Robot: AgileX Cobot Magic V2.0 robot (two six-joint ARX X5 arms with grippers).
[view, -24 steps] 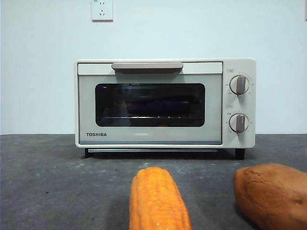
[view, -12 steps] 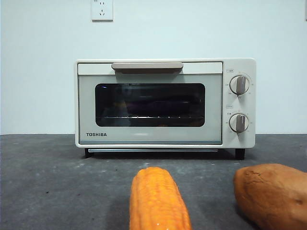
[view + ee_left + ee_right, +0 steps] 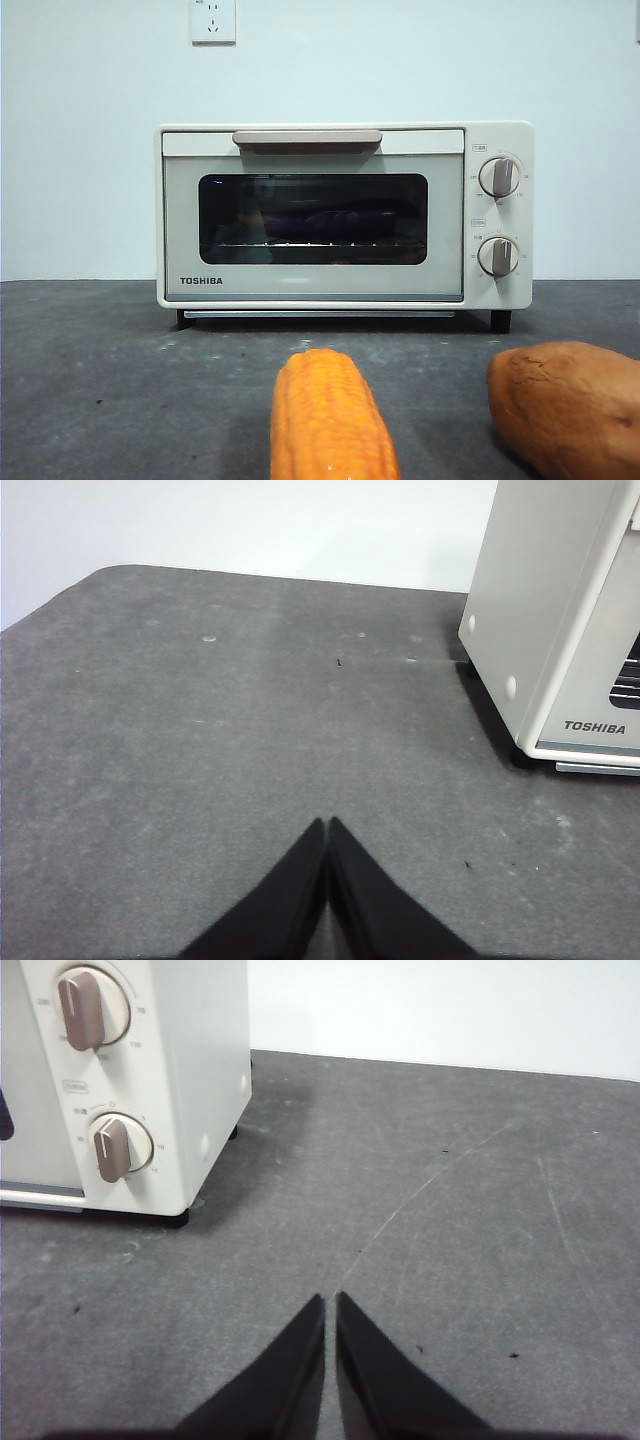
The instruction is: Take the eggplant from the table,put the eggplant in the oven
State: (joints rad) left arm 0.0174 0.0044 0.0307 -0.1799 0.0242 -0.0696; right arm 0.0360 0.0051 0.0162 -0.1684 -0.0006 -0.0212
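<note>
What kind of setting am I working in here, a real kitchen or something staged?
Probably a staged test bench, not a real kitchen: a lone Toshiba oven stands on a bare grey table against a plain white wall with one socket, with corn and a sweet potato laid out in front.

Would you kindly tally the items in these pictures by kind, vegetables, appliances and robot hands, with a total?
Vegetables: 3, namely the corn, the sweet potato and the eggplant, dimly visible behind the oven glass.
Appliances: 1, the oven, door closed.
Robot hands: 2, the left hand and the right hand, both shut and empty above the table.
Total: 6
</note>
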